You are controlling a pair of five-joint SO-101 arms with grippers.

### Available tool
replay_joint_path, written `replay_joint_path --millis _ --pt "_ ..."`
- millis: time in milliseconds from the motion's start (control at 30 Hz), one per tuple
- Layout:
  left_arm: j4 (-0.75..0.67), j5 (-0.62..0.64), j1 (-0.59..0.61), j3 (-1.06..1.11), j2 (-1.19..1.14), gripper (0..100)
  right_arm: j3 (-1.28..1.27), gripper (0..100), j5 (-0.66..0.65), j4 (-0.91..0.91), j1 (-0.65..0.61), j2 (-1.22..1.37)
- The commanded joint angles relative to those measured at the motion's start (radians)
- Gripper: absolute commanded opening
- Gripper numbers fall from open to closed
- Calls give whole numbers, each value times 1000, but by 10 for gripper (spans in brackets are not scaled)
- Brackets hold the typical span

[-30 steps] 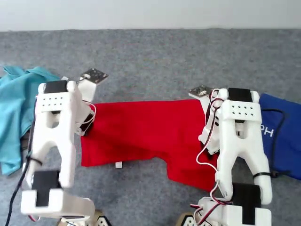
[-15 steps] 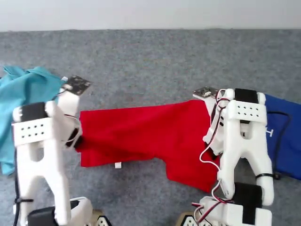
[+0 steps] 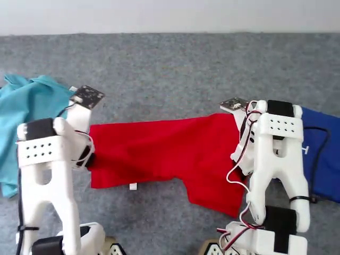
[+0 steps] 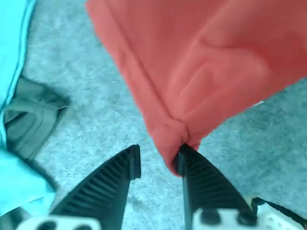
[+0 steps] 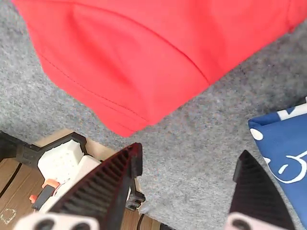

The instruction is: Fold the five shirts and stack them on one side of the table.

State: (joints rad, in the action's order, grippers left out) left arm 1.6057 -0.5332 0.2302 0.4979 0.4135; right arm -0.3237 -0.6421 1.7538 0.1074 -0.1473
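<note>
Grey bench under limp red shirt: soft, light, best pinched at hem corners; left gripper jaws parted at bunched corner, right gripper jaws wide apart.

My left gripper has fingers of black plastic, matt, with little ridges all along. The red shirt touching one fingertip is soft matt cloth with a thick rolled edge. The table under it is grey and fuzzy, like rough carpet. The teal shirt off to that gripper's side is thin, smooth cloth. My right gripper is the same ridged black plastic. The blue shirt by one fingertip is matt cloth. Behind that gripper lies a brown wood board.
</note>
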Motion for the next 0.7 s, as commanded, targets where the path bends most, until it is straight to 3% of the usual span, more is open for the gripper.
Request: replay_joint_path --millis 0,133,333,500,667 --pt "5 -8 -37 -4 21 150 12 310 -8 44 8 -48" --pt "29 -6 -31 -5 26 212 6 310 -6 44 8 -48" --pt "149 -2 -31 -120 29 217 5 236 -8 44 8 -48" --pt "133 48 26 -189 38 218 5 218 -6 44 8 -48" --pt "8 75 114 -154 25 195 0 216 -6 44 -4 -38"
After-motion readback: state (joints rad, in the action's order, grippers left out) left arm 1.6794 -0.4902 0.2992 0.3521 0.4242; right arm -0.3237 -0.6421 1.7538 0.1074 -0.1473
